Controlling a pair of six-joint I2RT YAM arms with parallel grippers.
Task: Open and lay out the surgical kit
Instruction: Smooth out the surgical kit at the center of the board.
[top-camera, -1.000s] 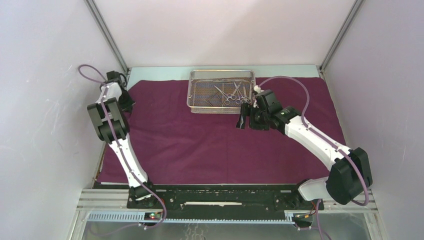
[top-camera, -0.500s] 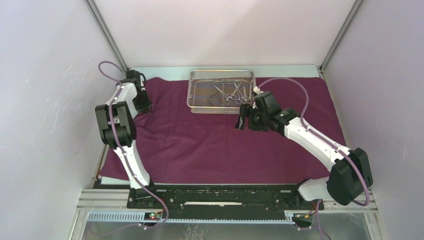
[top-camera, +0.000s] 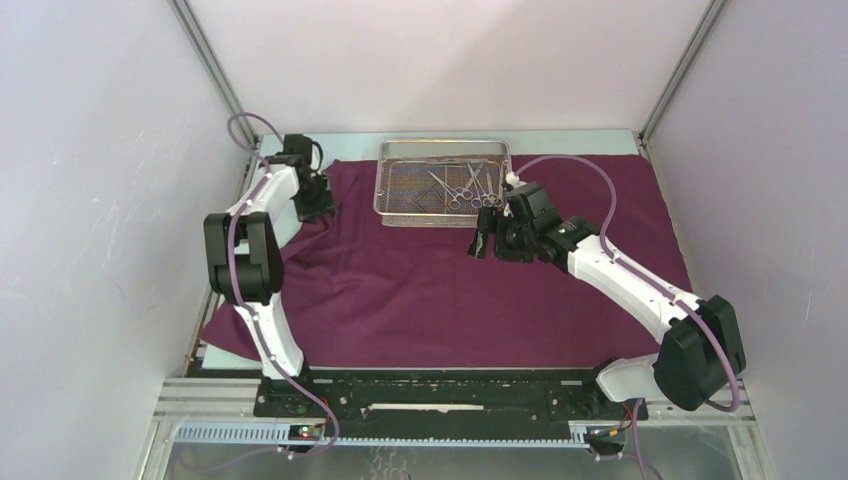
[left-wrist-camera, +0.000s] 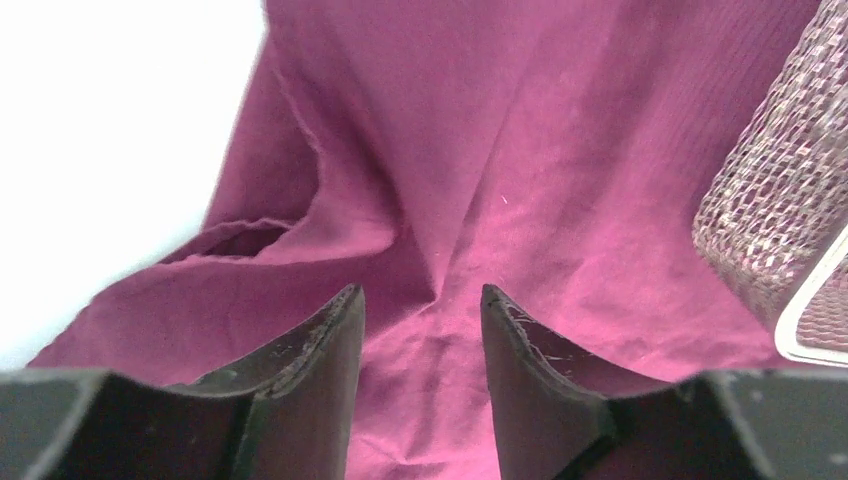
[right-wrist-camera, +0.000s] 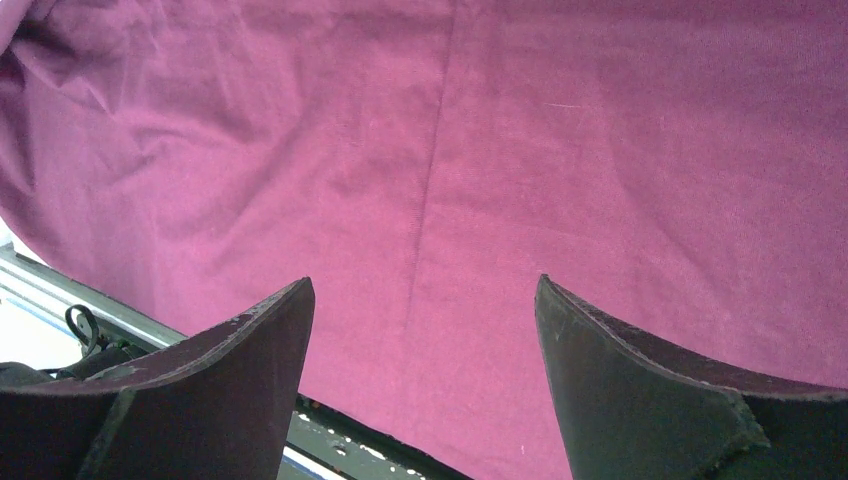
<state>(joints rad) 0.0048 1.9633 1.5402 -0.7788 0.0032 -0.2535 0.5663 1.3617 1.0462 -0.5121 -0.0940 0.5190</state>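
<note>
White-walled booth, pale table (top-camera: 560, 140). Maroon cloth (top-camera: 420, 290) spread over most of table. Mesh tray (top-camera: 430, 218) sits on cloth, far middle. Steel instruments (top-camera: 466, 186) lie in tray's right half. Cloth corner left of tray pulled inward, rumpled. Left gripper (top-camera: 318, 205) just left of tray, low on rumpled cloth. Fingers (left-wrist-camera: 330, 340) about half open, creases converging into gap; not clamped. Right gripper (top-camera: 484, 243) just nearer than tray's right corner, over flat cloth, jaws spread wide, holding nothing.
</note>
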